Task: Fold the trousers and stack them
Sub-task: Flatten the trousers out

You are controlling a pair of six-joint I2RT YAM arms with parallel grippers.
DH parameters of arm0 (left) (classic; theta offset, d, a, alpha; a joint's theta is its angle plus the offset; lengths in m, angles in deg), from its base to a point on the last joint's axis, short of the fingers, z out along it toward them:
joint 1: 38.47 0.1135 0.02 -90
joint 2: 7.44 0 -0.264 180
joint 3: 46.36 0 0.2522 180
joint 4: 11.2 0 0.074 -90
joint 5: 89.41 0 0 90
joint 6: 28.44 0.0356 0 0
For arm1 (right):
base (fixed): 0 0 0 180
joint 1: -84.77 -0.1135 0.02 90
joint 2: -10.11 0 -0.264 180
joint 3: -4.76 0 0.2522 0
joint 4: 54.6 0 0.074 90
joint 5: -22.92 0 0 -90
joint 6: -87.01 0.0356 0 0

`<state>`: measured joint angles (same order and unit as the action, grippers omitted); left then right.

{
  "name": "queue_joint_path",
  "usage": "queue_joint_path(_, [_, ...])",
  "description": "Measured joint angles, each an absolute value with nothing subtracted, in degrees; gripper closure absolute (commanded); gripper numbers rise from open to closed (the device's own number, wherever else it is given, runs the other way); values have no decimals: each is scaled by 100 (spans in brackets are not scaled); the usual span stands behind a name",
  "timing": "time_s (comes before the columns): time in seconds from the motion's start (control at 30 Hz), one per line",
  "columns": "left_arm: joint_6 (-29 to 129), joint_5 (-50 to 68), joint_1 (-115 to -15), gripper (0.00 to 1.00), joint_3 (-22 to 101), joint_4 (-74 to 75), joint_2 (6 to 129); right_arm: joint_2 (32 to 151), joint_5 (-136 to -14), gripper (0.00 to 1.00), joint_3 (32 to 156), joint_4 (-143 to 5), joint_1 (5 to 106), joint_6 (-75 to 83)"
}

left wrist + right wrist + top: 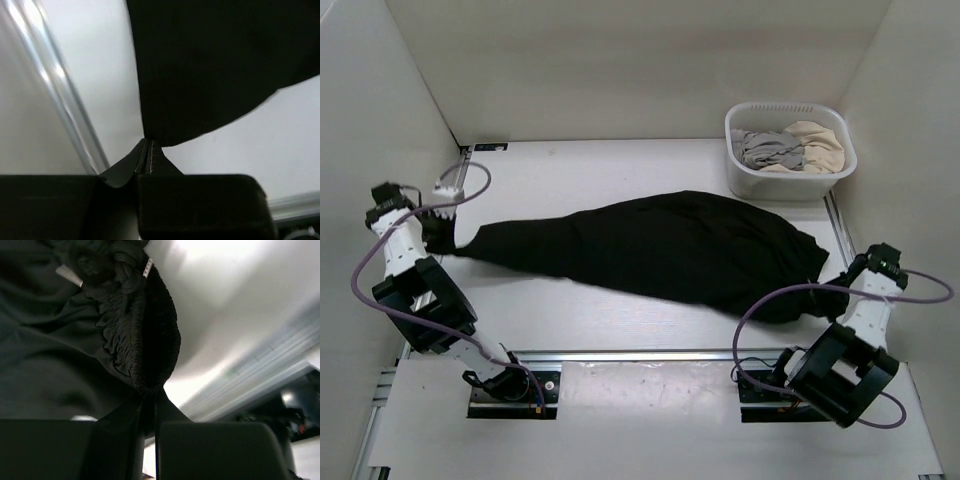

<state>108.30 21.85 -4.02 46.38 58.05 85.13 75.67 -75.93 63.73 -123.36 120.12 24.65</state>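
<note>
The black trousers (660,250) lie stretched across the table from left to right. My left gripper (448,236) is shut on the narrow leg end at the left; in the left wrist view the cloth (210,65) runs out from between the closed fingertips (149,144). My right gripper (840,295) is shut on the gathered elastic waistband at the right; in the right wrist view the ribbed waistband (145,335) bunches just above the closed jaws (150,397).
A white basket (745,175) with grey and beige clothes stands at the back right. White walls close in on the left, back and right. A metal rail (650,355) runs along the near edge between the arm bases.
</note>
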Motion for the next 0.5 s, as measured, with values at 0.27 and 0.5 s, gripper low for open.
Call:
queue_joint_path(0.27, [11810, 1540, 687, 86, 2947, 6048, 8363, 7056, -7302, 100, 5822, -12526, 12285, 2334])
queue_joint_path(0.5, [12223, 1417, 1185, 86, 2787, 6041, 8356, 7111, -7247, 100, 5805, -12524, 12595, 2382])
